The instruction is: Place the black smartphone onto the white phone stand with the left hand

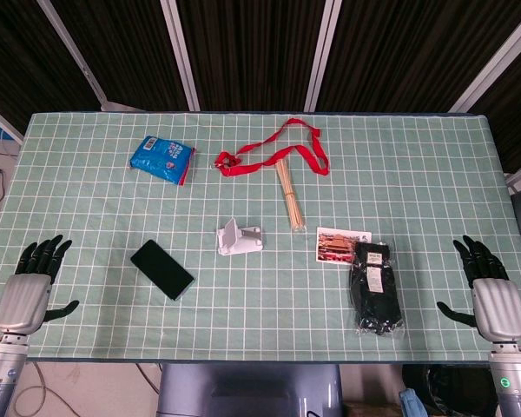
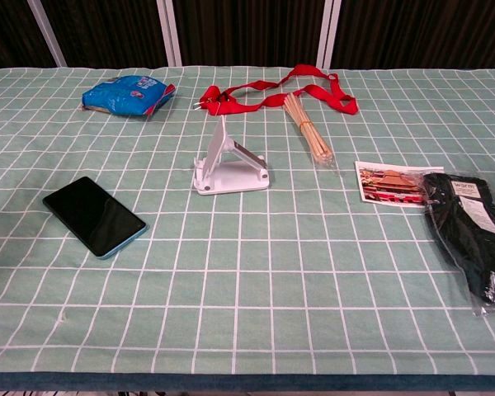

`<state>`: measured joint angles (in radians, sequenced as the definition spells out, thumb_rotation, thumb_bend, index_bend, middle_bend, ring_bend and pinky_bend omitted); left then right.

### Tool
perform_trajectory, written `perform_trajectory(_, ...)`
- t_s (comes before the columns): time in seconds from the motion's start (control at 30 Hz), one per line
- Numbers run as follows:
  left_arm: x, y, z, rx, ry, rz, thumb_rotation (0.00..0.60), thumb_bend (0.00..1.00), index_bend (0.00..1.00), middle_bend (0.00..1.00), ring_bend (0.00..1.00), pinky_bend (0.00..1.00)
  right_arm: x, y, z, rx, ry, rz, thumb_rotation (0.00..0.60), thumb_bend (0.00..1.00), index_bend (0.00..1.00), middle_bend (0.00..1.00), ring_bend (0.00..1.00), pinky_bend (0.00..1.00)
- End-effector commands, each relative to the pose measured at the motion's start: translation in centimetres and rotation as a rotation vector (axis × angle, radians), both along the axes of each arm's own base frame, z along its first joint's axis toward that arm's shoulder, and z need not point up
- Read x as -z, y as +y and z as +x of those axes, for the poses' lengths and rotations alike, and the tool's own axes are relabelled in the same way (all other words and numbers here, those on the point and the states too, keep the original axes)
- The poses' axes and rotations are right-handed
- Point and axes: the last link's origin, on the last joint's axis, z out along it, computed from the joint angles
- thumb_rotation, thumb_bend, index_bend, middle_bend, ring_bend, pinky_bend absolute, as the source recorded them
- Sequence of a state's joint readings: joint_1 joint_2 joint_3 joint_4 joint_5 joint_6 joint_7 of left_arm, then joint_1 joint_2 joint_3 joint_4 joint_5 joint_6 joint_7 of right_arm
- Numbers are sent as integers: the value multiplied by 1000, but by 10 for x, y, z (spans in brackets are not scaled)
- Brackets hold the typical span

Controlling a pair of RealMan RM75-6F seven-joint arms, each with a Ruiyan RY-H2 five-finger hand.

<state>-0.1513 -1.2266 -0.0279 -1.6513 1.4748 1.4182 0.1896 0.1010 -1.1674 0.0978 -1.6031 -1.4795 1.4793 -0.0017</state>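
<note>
— So, what lies on the green checked tablecloth (image 1: 417, 156)?

— The black smartphone (image 1: 161, 269) lies flat near the front left, apart from the white phone stand (image 1: 239, 238) at the middle.

— And the hands?

— The left hand (image 1: 33, 282) and right hand (image 1: 489, 291) hover above the front corners, fingers spread, holding nothing.

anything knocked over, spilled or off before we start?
Nothing stands out. The black smartphone lies flat, screen up, apart from the upright white phone stand. The red ribbon lanyard is loosely strewn, nothing spilled. Left hand and right hand hold nothing at the table's near corners.
</note>
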Motion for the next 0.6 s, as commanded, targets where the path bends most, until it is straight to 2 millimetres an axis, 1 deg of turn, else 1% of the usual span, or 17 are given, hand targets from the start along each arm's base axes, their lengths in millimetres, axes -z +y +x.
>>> perform_trajectory(0.03, 0, 0, 0, -1, 0, 0, 600, 58, 0, 0, 0, 0, 0, 0, 0, 2, -4, 0, 600, 85, 0, 0, 0, 150)
perform_trajectory(0.6, 2, 2, -1, -5, 33, -30, 600, 58, 0, 0, 0, 0, 0, -1, -2, 32, -33, 6, 600, 87, 0, 0, 0, 150)
